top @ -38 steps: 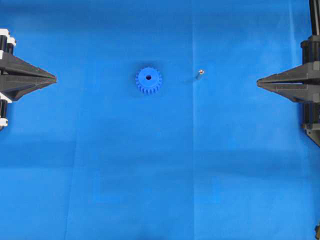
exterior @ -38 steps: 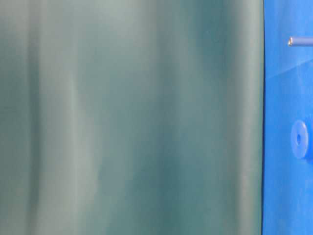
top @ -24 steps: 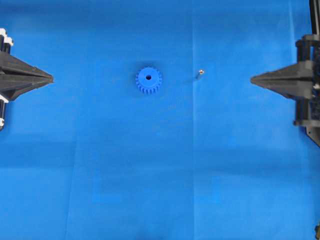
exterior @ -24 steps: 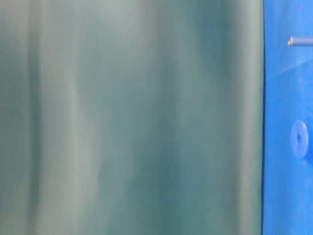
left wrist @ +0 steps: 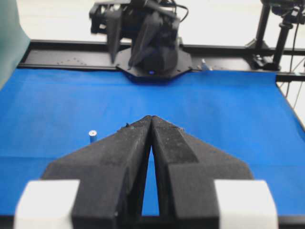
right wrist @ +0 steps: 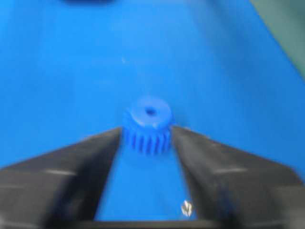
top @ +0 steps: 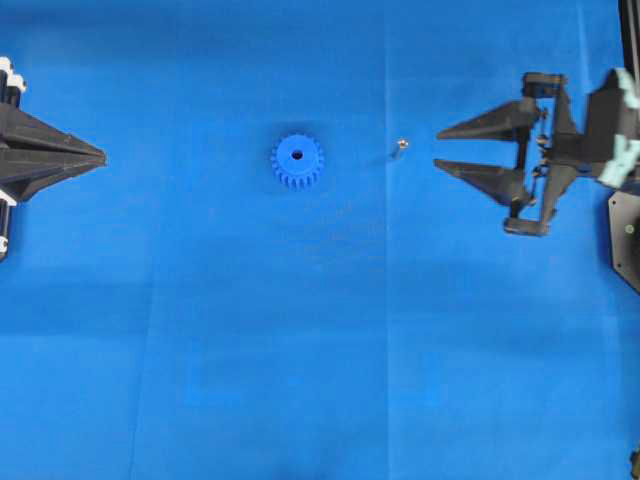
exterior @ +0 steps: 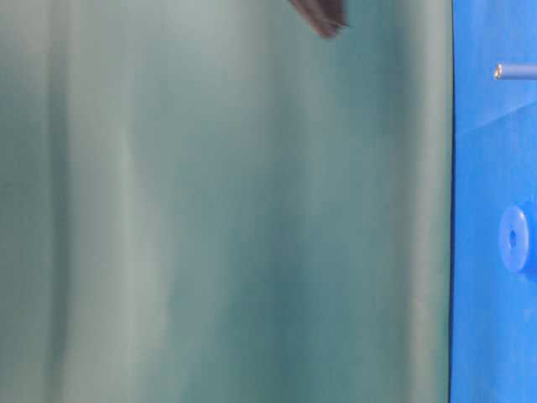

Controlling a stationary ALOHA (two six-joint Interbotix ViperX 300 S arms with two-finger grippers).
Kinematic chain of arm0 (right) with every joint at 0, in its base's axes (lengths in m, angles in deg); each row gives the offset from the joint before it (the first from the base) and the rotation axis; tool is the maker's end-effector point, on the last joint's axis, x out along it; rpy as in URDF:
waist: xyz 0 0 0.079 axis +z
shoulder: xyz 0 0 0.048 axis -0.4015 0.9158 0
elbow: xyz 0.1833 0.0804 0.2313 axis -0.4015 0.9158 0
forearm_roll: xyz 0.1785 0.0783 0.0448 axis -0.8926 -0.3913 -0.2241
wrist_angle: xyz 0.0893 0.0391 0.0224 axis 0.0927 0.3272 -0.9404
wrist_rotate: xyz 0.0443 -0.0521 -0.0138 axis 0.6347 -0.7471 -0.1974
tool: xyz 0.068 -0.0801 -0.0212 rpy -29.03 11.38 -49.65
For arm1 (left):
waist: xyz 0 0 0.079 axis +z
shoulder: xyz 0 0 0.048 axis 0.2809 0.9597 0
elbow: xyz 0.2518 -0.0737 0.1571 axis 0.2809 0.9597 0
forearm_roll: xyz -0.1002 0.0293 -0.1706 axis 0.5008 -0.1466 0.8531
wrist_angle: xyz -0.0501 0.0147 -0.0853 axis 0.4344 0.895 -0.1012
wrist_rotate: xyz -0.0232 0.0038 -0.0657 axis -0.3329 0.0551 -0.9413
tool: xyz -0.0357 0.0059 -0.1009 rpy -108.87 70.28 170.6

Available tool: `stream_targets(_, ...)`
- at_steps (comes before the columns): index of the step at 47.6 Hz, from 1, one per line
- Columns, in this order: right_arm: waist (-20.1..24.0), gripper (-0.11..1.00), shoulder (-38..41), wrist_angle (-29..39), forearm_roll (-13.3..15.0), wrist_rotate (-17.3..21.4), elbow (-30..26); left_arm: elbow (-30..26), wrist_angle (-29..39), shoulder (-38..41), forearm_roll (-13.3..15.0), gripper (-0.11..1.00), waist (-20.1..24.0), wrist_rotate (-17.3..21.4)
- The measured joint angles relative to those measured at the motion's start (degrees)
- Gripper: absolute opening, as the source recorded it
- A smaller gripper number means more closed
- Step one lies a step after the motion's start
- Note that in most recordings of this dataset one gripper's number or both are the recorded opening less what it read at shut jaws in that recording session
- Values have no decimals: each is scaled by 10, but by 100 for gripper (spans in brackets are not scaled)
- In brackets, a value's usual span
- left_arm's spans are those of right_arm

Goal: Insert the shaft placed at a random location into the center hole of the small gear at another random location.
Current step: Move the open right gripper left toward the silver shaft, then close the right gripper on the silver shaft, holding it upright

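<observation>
The small gear (top: 297, 160), bright blue and toothed, lies flat on the blue mat with its dark center hole (top: 297, 155) facing up. The shaft (top: 400, 146), a tiny silvery pin, stands to the gear's right. My right gripper (top: 437, 149) is open, its tips just right of the shaft. In the right wrist view the shaft's shiny end (right wrist: 186, 208) shows low between the fingers, with the gear (right wrist: 147, 126) beyond the tips. My left gripper (top: 103, 157) rests shut and empty at the left edge. In the left wrist view the shaft (left wrist: 93, 136) stands left of the shut fingers (left wrist: 167, 143), which hide the gear.
A blue mat (top: 300, 350) covers the whole table. The right arm's base (left wrist: 152, 52) stands at the far end in the left wrist view. A green backdrop (exterior: 226, 218) fills most of the table-level view, with a dark finger tip (exterior: 323, 17) at its top.
The right gripper has travelled left toward the shaft and opened from shut. The left gripper drew back slightly and stays shut. Gear and shaft have not moved.
</observation>
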Motion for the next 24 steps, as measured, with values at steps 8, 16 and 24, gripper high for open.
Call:
stream_targets(8, -11, 72, 78, -58, -24, 0, 0, 5, 0, -1, 0, 2, 0, 0)
stream_targets(16, -20, 72, 151, -111, -49, 0, -2, 6, 0, -1, 0, 2, 1, 1)
stream_targets(24, -27, 72, 217, -142, -69, 0, -13, 8, 0, -1, 0, 2, 0, 1)
